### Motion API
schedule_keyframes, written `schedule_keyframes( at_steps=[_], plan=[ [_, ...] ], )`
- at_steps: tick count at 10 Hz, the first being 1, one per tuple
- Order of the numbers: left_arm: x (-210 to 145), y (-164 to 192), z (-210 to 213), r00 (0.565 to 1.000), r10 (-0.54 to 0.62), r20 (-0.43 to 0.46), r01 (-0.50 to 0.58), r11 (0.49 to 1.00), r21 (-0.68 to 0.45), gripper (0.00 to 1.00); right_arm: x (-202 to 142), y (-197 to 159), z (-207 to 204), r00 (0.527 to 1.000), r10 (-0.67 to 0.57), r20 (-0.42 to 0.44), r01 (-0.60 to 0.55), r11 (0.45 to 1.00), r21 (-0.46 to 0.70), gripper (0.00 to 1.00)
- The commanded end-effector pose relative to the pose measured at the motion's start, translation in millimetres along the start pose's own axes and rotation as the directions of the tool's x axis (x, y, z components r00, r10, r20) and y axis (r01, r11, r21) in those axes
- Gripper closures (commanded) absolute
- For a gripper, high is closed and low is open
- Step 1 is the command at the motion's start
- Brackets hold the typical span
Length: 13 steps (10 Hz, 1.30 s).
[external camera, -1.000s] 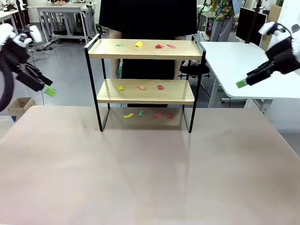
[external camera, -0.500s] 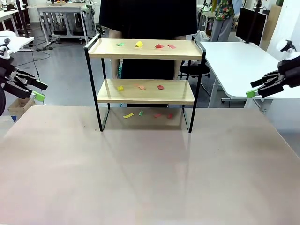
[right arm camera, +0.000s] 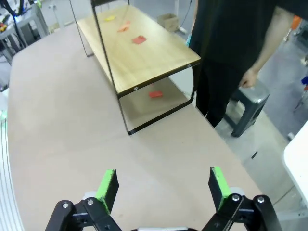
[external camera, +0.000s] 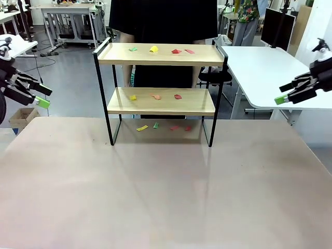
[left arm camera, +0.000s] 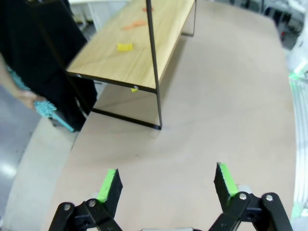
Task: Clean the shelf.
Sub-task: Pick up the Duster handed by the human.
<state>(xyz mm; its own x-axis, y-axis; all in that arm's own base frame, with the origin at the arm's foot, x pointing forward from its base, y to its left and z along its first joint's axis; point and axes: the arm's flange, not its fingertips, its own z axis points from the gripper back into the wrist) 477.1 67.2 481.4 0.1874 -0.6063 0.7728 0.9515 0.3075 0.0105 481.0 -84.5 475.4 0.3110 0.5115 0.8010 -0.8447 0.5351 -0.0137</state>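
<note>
Pale tabletop (external camera: 166,197) is bearing the shelf (external camera: 161,101) at its far middle, scraps (external camera: 142,128) littering it, a person (external camera: 163,21) standing behind, while left gripper (external camera: 45,96) and right gripper (external camera: 282,94), both gaping empty, are hanging farther outward than a second ago.

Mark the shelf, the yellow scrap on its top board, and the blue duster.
shelf (external camera: 161,61): front view, top board's front edge.
yellow scrap (external camera: 154,49): front view, its middle.
blue duster (left arm camera: 46,109): left wrist view, bristly head.
</note>
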Motion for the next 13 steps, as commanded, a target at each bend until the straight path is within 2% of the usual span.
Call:
schedule_keyframes(
  at_steps=[1, 3, 6, 10, 13],
  plan=[
    [-18, 41, 10, 0.987, -0.041, 0.154, 0.055, 0.995, -0.088, 0.0, -33, -58, 15, 0.983, 0.054, 0.177, -0.063, 0.997, 0.048, 0.0],
    [-45, 77, 12, 0.961, -0.074, 0.266, 0.116, 0.982, -0.148, 0.0, -61, -88, 17, 0.965, 0.041, 0.258, -0.058, 0.997, 0.055, 0.0],
    [-83, 118, 9, 0.913, -0.142, 0.383, 0.189, 0.978, -0.086, 0.0, -88, -130, 4, 0.942, 0.03, 0.336, -0.05, 0.997, 0.051, 0.0],
    [-111, 145, -11, 0.859, -0.218, 0.464, 0.269, 0.962, -0.046, 0.0, -121, -165, -21, 0.906, 0.02, 0.422, -0.046, 0.998, 0.052, 0.0],
    [-127, 156, -28, 0.857, -0.173, 0.486, 0.233, 0.97, -0.066, 0.0, -138, -174, -28, 0.896, 0.006, 0.444, -0.021, 0.999, 0.027, 0.0]
  ],
)
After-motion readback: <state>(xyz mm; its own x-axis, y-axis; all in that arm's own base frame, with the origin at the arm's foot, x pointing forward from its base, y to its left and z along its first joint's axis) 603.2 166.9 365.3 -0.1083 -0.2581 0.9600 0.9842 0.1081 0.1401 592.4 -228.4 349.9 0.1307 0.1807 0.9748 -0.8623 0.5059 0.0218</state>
